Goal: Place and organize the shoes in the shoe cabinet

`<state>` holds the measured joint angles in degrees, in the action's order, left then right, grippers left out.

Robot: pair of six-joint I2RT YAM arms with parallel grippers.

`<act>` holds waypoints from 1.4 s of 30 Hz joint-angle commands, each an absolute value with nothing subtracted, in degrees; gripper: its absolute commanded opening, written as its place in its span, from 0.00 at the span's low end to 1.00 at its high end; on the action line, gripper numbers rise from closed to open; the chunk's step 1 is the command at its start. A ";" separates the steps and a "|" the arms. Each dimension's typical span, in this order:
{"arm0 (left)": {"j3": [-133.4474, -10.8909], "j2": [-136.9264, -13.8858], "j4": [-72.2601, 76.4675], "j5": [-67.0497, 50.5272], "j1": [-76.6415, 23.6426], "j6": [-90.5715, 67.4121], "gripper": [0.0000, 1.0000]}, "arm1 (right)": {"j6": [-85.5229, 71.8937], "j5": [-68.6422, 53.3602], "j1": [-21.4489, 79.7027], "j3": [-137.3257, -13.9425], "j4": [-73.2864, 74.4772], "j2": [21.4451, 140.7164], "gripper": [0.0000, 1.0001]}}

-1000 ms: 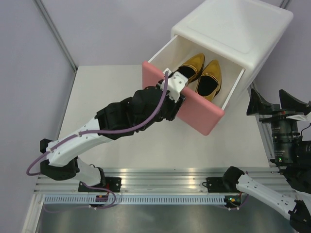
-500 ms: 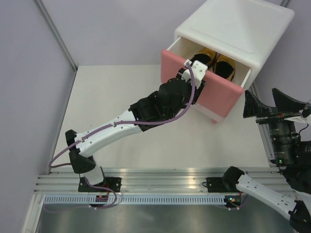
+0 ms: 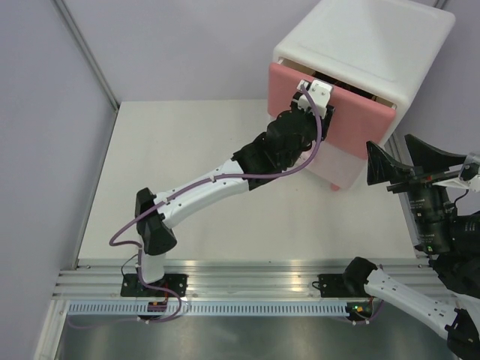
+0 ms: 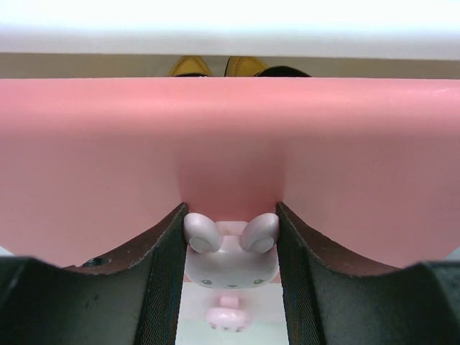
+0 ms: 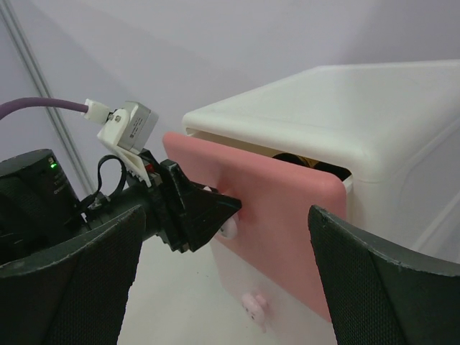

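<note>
Now my left gripper [image 4: 230, 215] is closed around the bunny knob [image 4: 230, 253] of the upper pink drawer [image 3: 354, 120], which is almost shut in the shoe cabinet [image 3: 375, 45] at the far right corner of the desk [image 3: 187, 150]. Two gold shoes [image 4: 191, 67] show through the gap. My right gripper [image 3: 390, 148] hangs wide open near the cabinet.

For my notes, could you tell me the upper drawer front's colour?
Pink drawer front, best in the left wrist view.

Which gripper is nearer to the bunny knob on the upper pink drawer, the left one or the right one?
Left. The left gripper holds the bunny knob, one finger on each side. The right gripper hangs open beside the shoe cabinet, apart from it.
</note>
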<state>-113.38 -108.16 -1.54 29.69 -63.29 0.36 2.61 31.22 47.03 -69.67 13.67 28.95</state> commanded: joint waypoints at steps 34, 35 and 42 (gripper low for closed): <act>-118.91 -116.36 8.53 15.82 -59.24 -0.09 1.00 | -3.96 31.82 47.02 -69.87 21.53 26.37 0.98; -119.00 -116.54 8.35 15.47 -59.06 -0.09 1.00 | -4.04 31.73 46.93 -69.87 21.79 26.37 0.98; -116.64 -112.86 6.07 14.85 -59.24 -2.71 1.00 | -4.92 32.25 46.93 -70.84 23.99 25.58 0.98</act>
<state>-117.30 -114.17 5.69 17.82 -60.75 -1.63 -3.86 31.33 47.03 -69.67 22.37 26.44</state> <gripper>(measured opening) 0.994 0.979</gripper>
